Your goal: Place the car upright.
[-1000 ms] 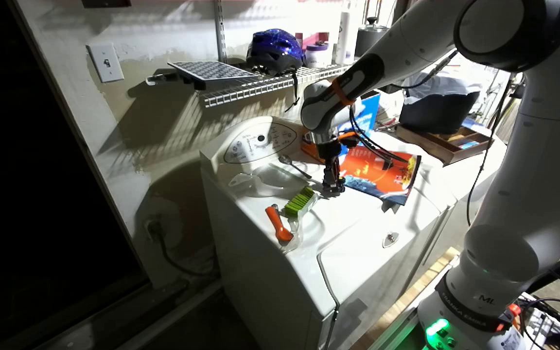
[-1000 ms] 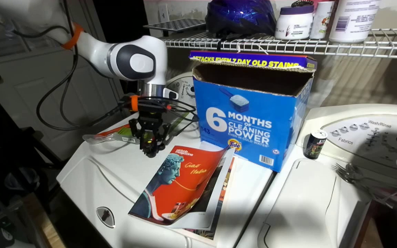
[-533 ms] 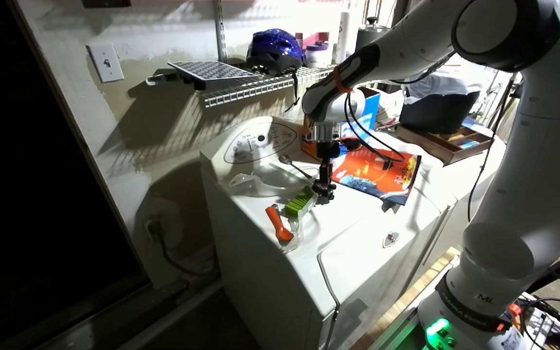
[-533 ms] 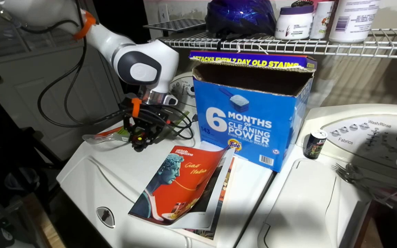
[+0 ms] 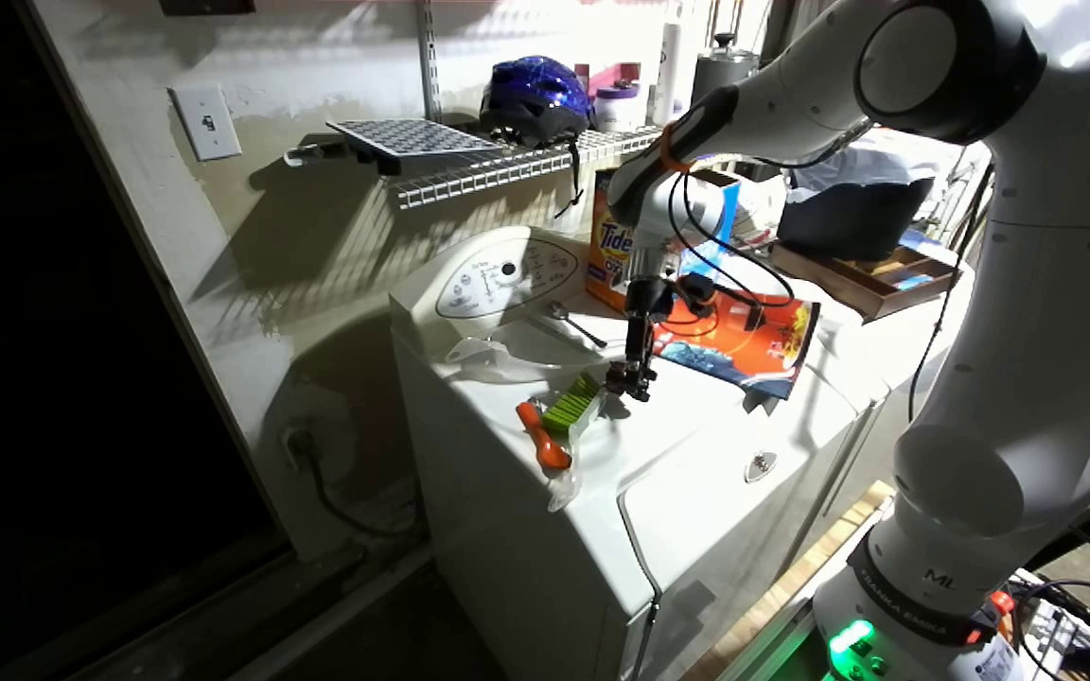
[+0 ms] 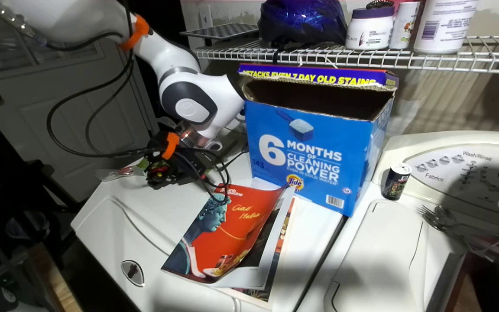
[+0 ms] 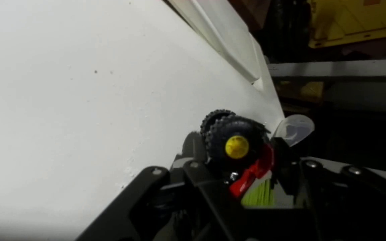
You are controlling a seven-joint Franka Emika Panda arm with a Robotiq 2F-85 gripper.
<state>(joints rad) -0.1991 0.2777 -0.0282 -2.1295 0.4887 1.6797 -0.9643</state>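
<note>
Red, black-tyred and yellow-hubbed, the car (image 7: 236, 147) is clamped in the hand (image 7: 239, 150).

- Car (image 7: 237, 147): black knobby tires, yellow hub, red bodywork.
- Clamped, hub turned toward the wrist camera, red part slanting down to the left.
- Wrist view: right of center, low.
- In an exterior view, car (image 6: 159, 174) left of center, mostly hidden, yellow showing.
</note>
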